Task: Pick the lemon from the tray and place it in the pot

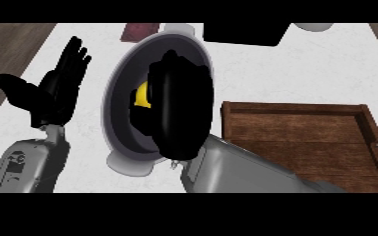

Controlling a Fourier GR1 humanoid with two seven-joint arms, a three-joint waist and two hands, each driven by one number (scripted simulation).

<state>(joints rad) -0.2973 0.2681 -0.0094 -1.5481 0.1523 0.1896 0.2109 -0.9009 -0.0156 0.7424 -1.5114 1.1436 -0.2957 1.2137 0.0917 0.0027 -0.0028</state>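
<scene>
Head view: right hand (177, 107) over pot (116, 100); lemon (142, 96) peeking out at the hand, grip unclear.

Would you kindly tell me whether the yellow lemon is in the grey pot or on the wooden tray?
Not on the tray: the yellow lemon is at the grey round pot, peeking out by the right hand. I can't tell whether the hand is gripping it or it lies in the pot.

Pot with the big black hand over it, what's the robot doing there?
The robot's right hand is over the grey pot. A bit of the yellow lemon peeks out at the edge of the hand. I can't tell whether the hand is gripping the lemon. The wooden tray sits just right of the pot. The left hand rests open at the left, fingers up.
</scene>
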